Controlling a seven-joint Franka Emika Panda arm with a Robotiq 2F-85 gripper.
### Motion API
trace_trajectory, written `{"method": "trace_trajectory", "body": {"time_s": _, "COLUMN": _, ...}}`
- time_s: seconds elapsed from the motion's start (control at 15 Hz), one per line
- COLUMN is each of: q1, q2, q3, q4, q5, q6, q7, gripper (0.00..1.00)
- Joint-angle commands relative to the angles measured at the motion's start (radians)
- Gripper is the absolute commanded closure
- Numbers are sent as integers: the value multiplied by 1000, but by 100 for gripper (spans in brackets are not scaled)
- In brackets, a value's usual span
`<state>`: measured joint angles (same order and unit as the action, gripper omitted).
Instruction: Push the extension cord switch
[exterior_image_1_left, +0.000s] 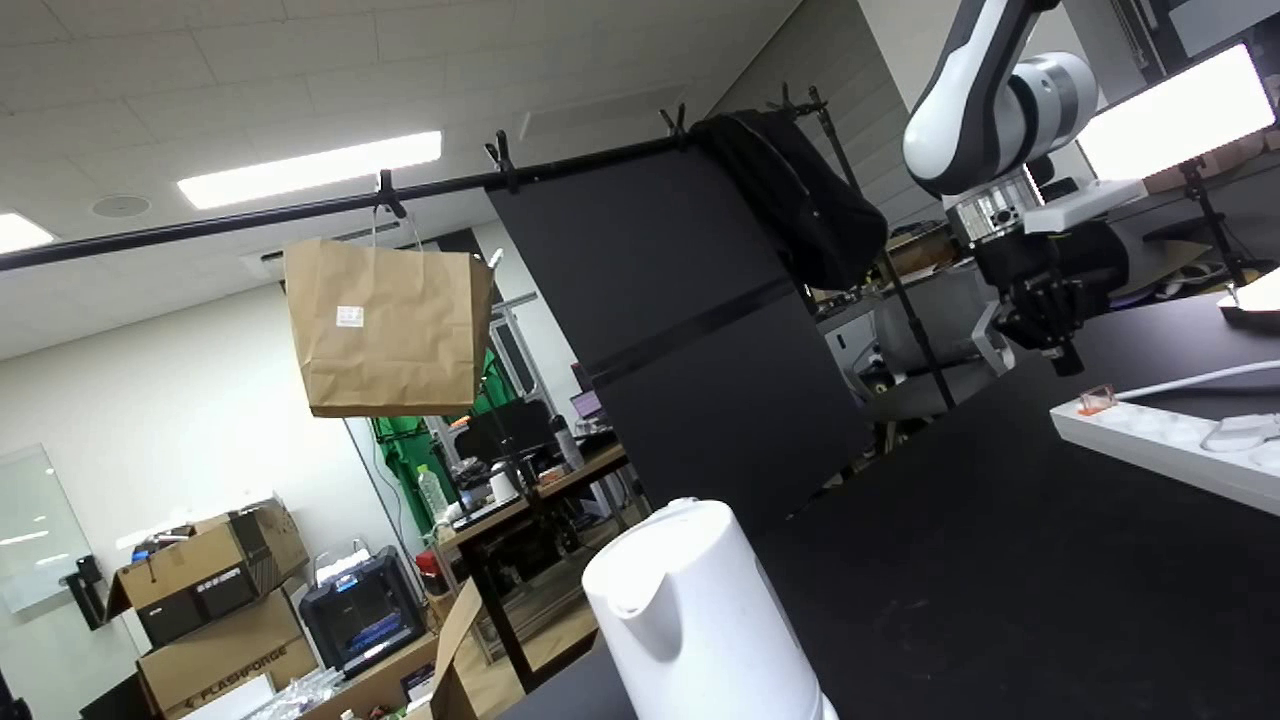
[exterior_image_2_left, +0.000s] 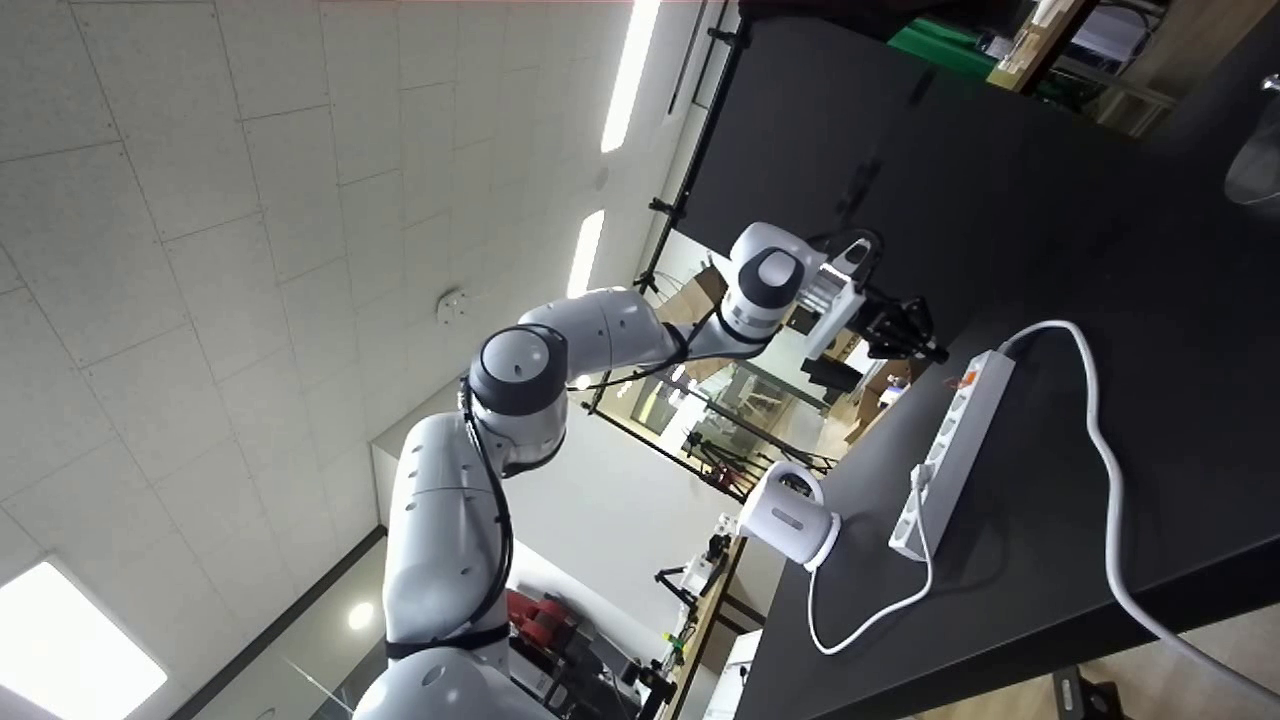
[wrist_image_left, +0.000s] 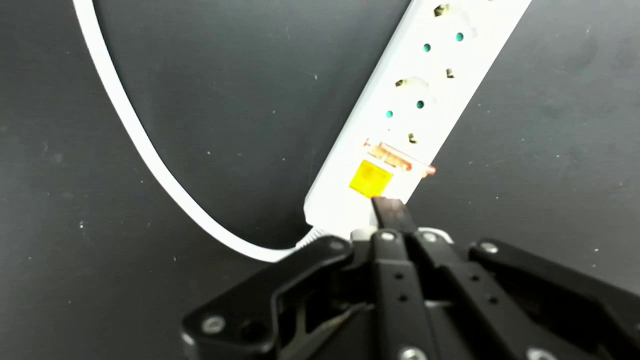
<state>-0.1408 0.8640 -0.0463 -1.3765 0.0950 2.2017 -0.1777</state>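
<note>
One long white plastic extension cord bar (exterior_image_2_left: 957, 452): laid on the black tabletop (exterior_image_1_left: 980, 580), one end near the black jointed gripper (wrist_image_left: 395, 212).
Gripper: fingers held together, nothing gripped.
Square yellow switch (wrist_image_left: 370, 179): best centred under the fingertips, then pressed straight down, with the clear orange-edged flap (exterior_image_1_left: 1097, 398) beside it left untouched.

In an exterior view, the bent Franka Panda arm (exterior_image_2_left: 610, 325) extends right from near left, its Robotiq pincer (wrist_image_left: 392, 210) closed.

A robot arm (exterior_image_2_left: 530, 430) and 3D printer (exterior_image_1_left: 362, 608) suggest a lab.
</note>
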Motion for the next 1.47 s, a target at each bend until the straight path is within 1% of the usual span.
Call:
{"method": "trace_trajectory", "body": {"time_s": 0.0, "q1": -7, "q2": 25, "q3": 5, "q4": 40, "q5": -19, "q6": -25, "q7": 22, "gripper": 100}}
{"method": "trace_trajectory", "body": {"time_s": 0.13, "q1": -3, "q2": 29, "q3": 1, "q4": 38, "q5": -25, "q6": -27, "q7": 27, "gripper": 100}}
{"method": "trace_trajectory", "body": {"time_s": 0.2, "q1": -11, "q2": 13, "q3": 14, "q4": 4, "q5": -14, "q6": -2, "q7": 6, "gripper": 100}}
{"method": "trace_trajectory", "body": {"time_s": 0.87, "q1": -8, "q2": 22, "q3": 13, "q4": -1, "q5": -19, "q6": 5, "q7": 4, "gripper": 100}}
{"method": "trace_trajectory", "body": {"time_s": 1.4, "q1": -10, "q2": 40, "q3": 21, "q4": -49, "q5": -14, "q6": 142, "q7": 3, "gripper": 100}}
